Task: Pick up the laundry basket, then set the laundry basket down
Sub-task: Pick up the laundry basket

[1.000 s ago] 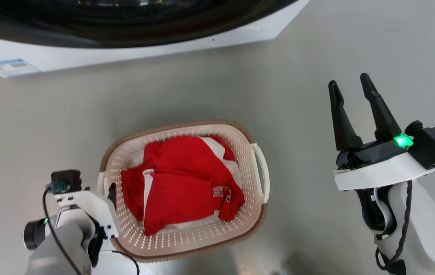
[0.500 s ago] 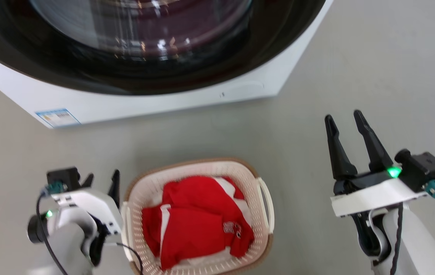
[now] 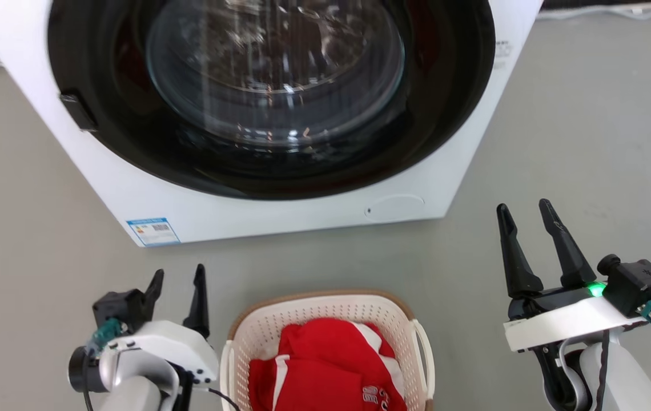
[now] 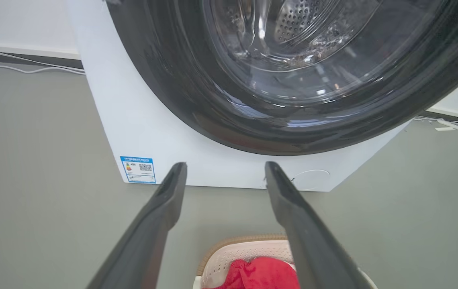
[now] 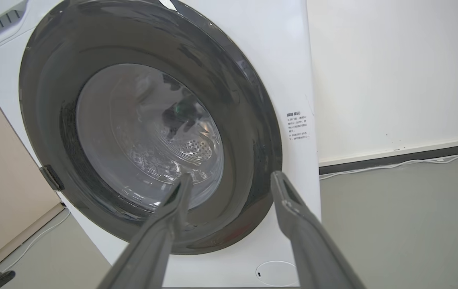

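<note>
The cream-white perforated laundry basket (image 3: 325,311) with a tan rim stands on the grey floor at the bottom middle of the head view, holding red and white clothes (image 3: 325,365). Its far rim shows low in the left wrist view as laundry basket (image 4: 237,251). My left gripper (image 3: 180,277) is open just left of the basket, apart from it, fingers empty; it also appears as left gripper (image 4: 225,168). My right gripper (image 3: 522,208) is open and empty well to the basket's right, seen too as right gripper (image 5: 231,176).
A white front-loading washing machine (image 3: 280,211) with a dark round glass door (image 3: 274,85) stands just beyond the basket. Grey floor (image 3: 588,125) stretches to the right. A white wall with dark skirting (image 5: 393,160) and cables lies behind the machine.
The head camera has tilted up, so the basket slid to the bottom edge and the washer door came into view. My left gripper rose from the basket's left side and now stands beside it.
</note>
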Robot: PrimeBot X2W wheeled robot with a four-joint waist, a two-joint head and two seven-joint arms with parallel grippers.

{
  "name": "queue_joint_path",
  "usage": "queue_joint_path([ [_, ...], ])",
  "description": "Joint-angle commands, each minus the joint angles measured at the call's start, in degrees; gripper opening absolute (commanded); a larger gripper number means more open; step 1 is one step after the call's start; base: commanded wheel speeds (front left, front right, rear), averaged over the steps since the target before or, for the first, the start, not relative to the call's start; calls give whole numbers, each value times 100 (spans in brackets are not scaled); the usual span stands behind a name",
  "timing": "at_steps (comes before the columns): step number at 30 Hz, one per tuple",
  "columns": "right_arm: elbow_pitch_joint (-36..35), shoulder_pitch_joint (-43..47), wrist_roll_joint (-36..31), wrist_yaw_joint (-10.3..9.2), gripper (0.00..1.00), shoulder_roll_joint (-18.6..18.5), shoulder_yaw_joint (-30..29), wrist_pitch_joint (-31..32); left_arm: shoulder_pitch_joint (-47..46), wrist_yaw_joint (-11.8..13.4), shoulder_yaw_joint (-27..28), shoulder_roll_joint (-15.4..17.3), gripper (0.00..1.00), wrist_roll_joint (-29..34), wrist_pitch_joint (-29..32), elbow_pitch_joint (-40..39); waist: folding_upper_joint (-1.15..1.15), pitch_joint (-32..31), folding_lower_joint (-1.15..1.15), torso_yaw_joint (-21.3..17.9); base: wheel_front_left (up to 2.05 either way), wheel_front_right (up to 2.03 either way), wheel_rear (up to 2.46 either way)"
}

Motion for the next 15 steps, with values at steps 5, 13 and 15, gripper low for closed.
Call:
queue_joint_path([
  [5, -194, 144, -283, 40, 100, -48, -68, -52, 391, 129, 440, -117, 100, 471, -52, -1011, 0, -275, 0, 141, 0, 0, 0],
  [13, -277, 329, -470, 40, 100, -31, -387, -52, 967, 125, 759, -300, 100, 1023, -52, -2326, 0, -506, 0, 210, 0, 0, 0],
  [15, -291, 342, -503, 40, 100, -32, -446, -52, 1081, 96, 836, -327, 100, 1114, -52, -2545, 0, -553, 0, 215, 0, 0, 0],
])
